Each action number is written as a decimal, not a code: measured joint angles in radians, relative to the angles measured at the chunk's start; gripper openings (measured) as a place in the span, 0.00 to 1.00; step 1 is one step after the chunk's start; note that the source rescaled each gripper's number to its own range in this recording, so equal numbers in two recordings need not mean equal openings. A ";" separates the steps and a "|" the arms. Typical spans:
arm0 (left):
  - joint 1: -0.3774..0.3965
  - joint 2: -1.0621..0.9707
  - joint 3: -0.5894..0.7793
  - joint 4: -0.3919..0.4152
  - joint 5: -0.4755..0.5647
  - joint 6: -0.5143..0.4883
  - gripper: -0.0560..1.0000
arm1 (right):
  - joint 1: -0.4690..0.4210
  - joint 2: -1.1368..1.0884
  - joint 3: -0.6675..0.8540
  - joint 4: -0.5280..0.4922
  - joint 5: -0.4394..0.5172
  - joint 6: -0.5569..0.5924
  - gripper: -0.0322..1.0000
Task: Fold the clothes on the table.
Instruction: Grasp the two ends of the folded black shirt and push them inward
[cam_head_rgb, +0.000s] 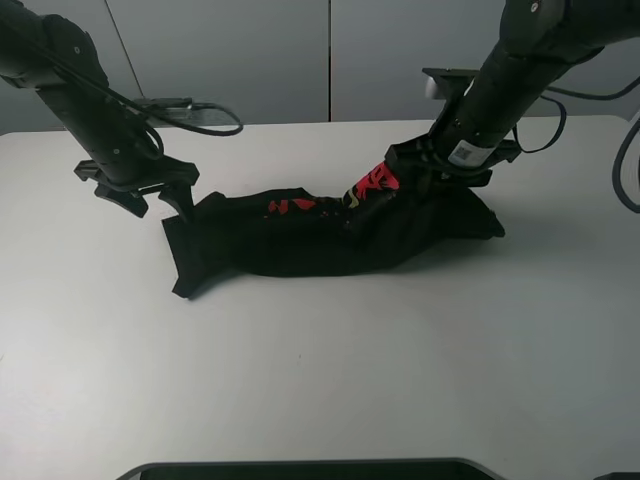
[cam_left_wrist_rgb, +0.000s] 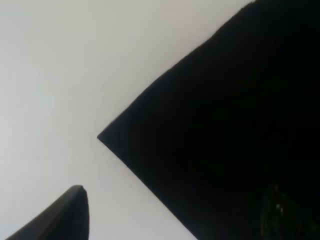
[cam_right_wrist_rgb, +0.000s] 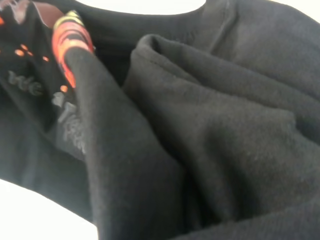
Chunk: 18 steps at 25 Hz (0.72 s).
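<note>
while pinching a raised fold of the black t-shirt (cam_head_rgb: 300, 240), treat the right gripper (cam_head_rgb: 415, 165) as the anchor: jaws closed tight on cloth beside the red print (cam_head_rgb: 375, 183), over the right half of the table (cam_head_rgb: 320, 400) and lifted a little off it. from the right wrist, only heaped black folds and a sliver of that print; number of layers in the pinch impossible to tell. t-shirt itself: bunched into a long roll across the middle of the table, well in from every edge, not yet flat, not yet folded. probably a spreading step, ahead of any real fold. over the table's left half, find the left gripper (cam_head_rgb: 162, 208) spread wide and holding nothing, hovering just off the roll's end. from the left wrist, one finger (cam_left_wrist_rgb: 60, 215) clear of a sharp cloth corner (cam_left_wrist_rgb: 115, 142) lying flat on the tabletop. to do this step well, lower the left gripper onto that corner, slip one finger under the edge and close on the edge alone, not on the bulk behind. then draw toward the table's left edge, low and slow, against the right-hand pinch, stopping once taut. avoid a high lift: likely to drag the whole garment across the table rather than open it.
</note>
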 joint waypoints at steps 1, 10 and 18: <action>0.000 -0.002 -0.005 -0.005 0.003 0.000 0.91 | 0.000 0.005 0.000 -0.002 0.000 0.000 0.11; 0.000 0.051 -0.008 -0.012 0.017 -0.002 0.91 | 0.000 0.027 0.000 -0.020 0.000 0.000 0.11; 0.000 0.099 -0.008 -0.014 -0.016 -0.002 0.91 | 0.000 0.028 0.000 -0.022 0.000 0.000 0.11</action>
